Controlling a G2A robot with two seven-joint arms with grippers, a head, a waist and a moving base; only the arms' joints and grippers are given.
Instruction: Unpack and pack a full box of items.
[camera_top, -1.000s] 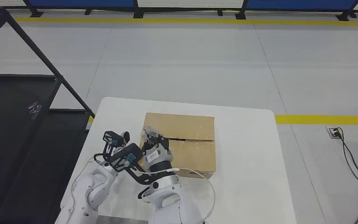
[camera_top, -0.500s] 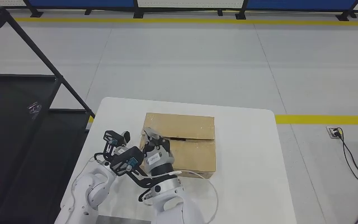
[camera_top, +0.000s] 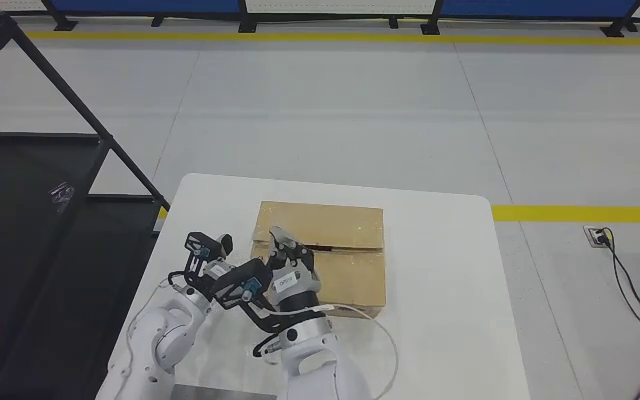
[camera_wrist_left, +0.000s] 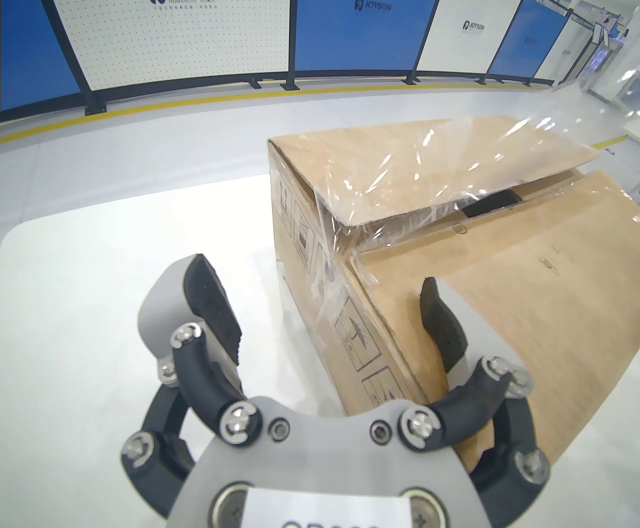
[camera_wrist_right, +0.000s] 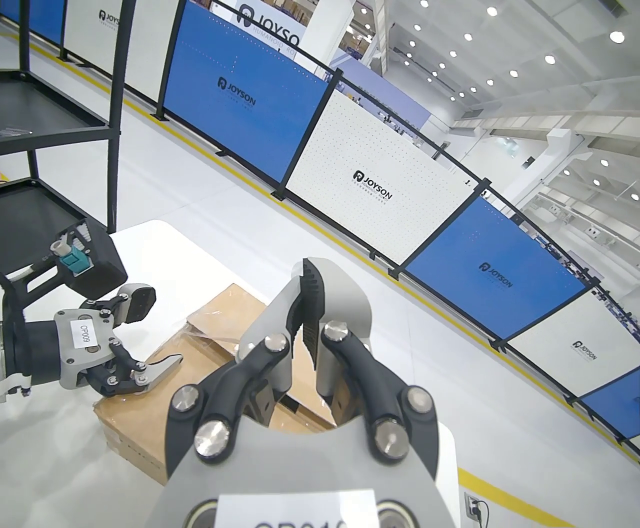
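While the box (camera_wrist_left: 440, 210) sits taped on the bench (camera_wrist_left: 100, 260), we find the left claw (camera_wrist_left: 315, 282) wide open and empty, astride a top edge. The right claw (camera_wrist_right: 311, 300) is closed on clear tape, above it. We advise gripping the near flap (camera_wrist_left: 530, 310) by its edge.

A white worktop (camera_top: 440, 300) with rounded corners carries one brown cardboard box (camera_top: 345, 262). The box sits midway across the top view (clear tape wrinkles across its flaps, one slightly lifted).
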